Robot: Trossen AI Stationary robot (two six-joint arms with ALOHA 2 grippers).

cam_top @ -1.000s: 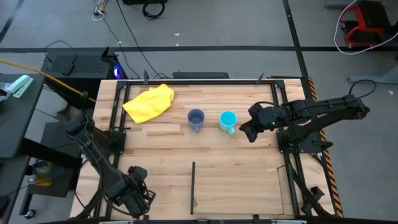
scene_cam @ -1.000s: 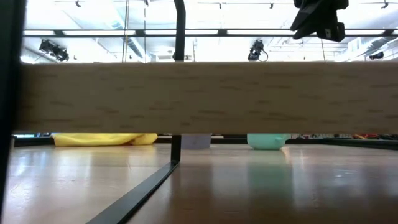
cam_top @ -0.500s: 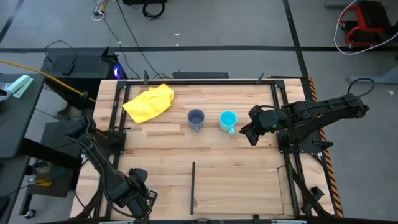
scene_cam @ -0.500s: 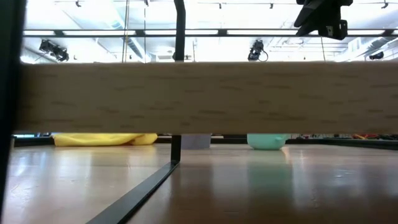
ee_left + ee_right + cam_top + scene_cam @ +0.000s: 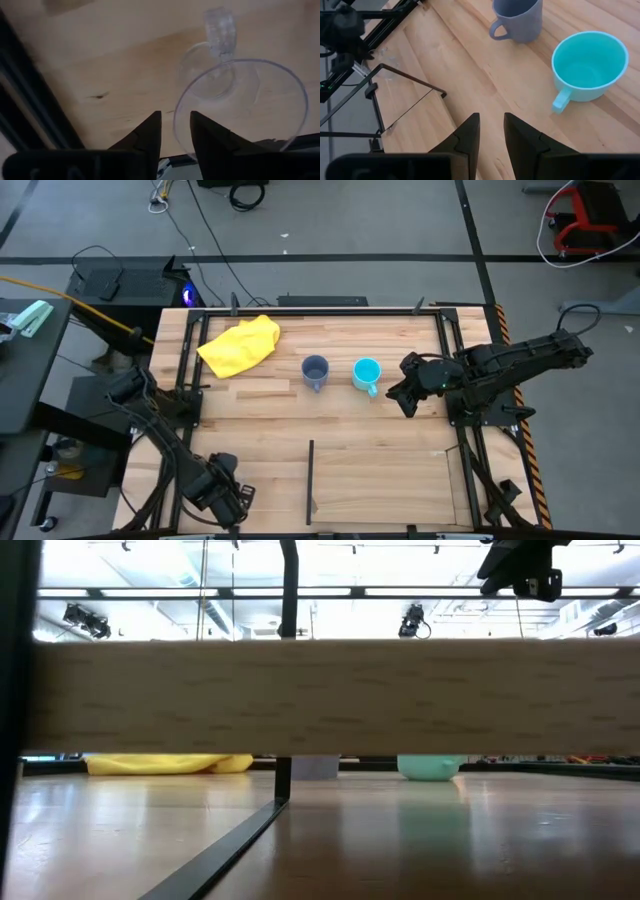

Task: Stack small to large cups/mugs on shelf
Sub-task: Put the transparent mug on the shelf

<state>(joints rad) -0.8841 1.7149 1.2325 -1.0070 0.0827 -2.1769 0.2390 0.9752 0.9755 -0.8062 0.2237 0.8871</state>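
My left gripper (image 5: 226,496) is at the table's near left corner, closing on a tiny clear cup (image 5: 240,105) with a handle (image 5: 220,30). The bright cyan mug (image 5: 367,373) and the grey-blue mug (image 5: 316,370) stand upright, side by side, on the wood at mid table. They also show in the right wrist view, the cyan mug (image 5: 589,60) and the grey-blue mug (image 5: 519,20). My right gripper (image 5: 404,392) hangs above the table just right of the cyan mug, open and empty. The shelf section (image 5: 390,480) lies right of a thin black divider bar (image 5: 311,480). My left gripper is closing on the clear cup's rim (image 5: 176,125) between its two fingers, one finger (image 5: 205,142) inside the cup and one (image 5: 150,137) outside. The fingers come from above, pointing down. The cup's mouth faces up toward the wrist; whether its base rests on the wood I cannot tell.
A yellow cloth (image 5: 241,344) lies at the far left of the table. Black frame rails (image 5: 186,370) run along both sides. In the low view a wooden plank (image 5: 330,695) hides most of the mugs and the cloth.
My left gripper has shifted a little toward the table's near edge. My right gripper has moved slightly beside the cyan mug. The mugs and the cloth have stayed where they were.
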